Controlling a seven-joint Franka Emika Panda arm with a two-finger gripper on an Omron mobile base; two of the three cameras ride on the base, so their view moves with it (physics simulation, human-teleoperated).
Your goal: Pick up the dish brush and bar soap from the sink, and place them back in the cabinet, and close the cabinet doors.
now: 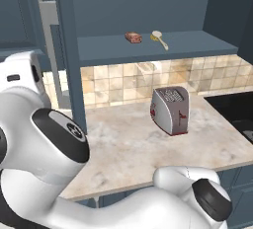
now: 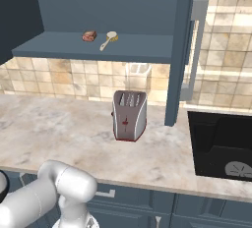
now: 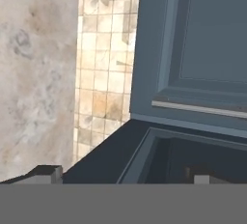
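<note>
The reddish-brown bar soap (image 1: 133, 37) (image 2: 89, 36) and the cream-headed dish brush (image 1: 159, 39) (image 2: 109, 39) lie side by side on the shelf of the open upper cabinet (image 1: 192, 45) (image 2: 54, 45). Both cabinet doors stand open: one is seen edge-on (image 1: 71, 65) (image 2: 180, 50) with its silver bar handle (image 1: 49, 30) (image 2: 194, 45), the other swings out at the far side (image 1: 230, 11) (image 2: 17, 20). The black sink (image 1: 237, 112) (image 2: 219, 143) holds only its grey drain (image 2: 238, 169). My gripper (image 3: 126, 175) is open with nothing between its fingertips (image 3: 48, 172). Close ahead is a door panel (image 3: 202, 49) with its handle (image 3: 198, 108).
A red-and-silver toaster (image 1: 170, 109) (image 2: 129, 115) stands on the beige marble counter (image 1: 118, 149) (image 2: 59, 128) below the shelf. Tiled backsplash (image 1: 123, 82) (image 3: 101, 73) runs behind it. My white arm fills the lower part of the left base view.
</note>
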